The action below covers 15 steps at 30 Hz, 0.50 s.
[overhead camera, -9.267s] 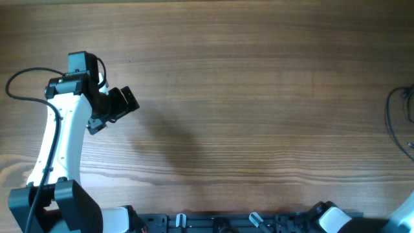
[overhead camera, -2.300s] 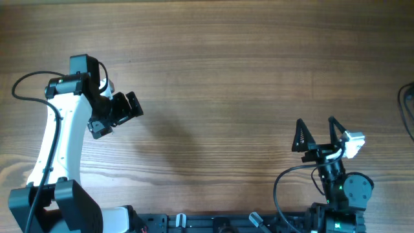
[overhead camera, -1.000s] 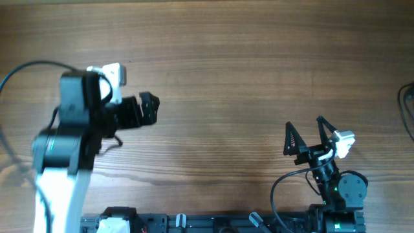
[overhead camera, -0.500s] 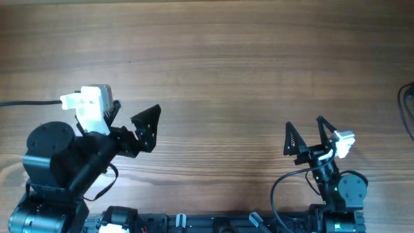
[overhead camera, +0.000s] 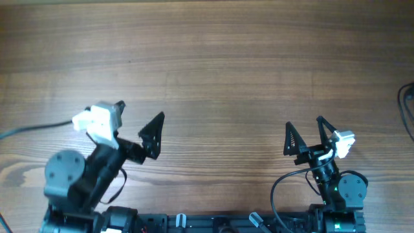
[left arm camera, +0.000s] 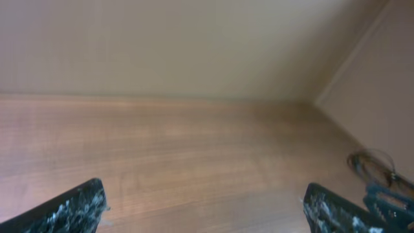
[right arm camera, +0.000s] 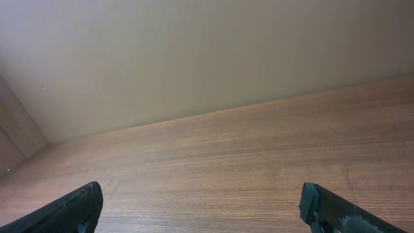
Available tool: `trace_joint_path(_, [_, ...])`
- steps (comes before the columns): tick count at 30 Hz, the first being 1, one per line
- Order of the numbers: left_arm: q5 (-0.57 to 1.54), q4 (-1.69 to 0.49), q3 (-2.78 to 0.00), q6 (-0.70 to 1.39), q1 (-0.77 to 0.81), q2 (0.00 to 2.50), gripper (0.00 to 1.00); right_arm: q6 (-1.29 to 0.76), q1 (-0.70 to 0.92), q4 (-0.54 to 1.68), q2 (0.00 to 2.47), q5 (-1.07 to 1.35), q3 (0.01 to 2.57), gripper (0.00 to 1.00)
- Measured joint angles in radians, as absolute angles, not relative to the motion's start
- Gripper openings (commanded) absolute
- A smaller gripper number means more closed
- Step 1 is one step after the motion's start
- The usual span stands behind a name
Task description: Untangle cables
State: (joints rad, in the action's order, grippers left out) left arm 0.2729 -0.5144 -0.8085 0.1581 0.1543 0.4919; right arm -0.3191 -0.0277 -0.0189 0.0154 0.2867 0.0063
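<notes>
Left fingers [overhead camera: 153, 133], right fingers [overhead camera: 292, 139] spread wide (empty); cables [left arm camera: 372, 165] far right.

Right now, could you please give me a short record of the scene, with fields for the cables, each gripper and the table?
cables: thin dark loops at the table's far right edge, mostly cut off in the overhead view
left gripper: open, holding nothing, over the front left of the table
right gripper: open, holding nothing, over the front right
contact: neither gripper touches the cables
table: wood grain
</notes>
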Motion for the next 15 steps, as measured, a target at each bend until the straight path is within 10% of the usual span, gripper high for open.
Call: trace_joint_path(15, [0.273,0.009,-0.282,0.319,0.090,0.176,1.00,-0.319,-0.028,-0.019,0.015,0.286,0.006,1.00])
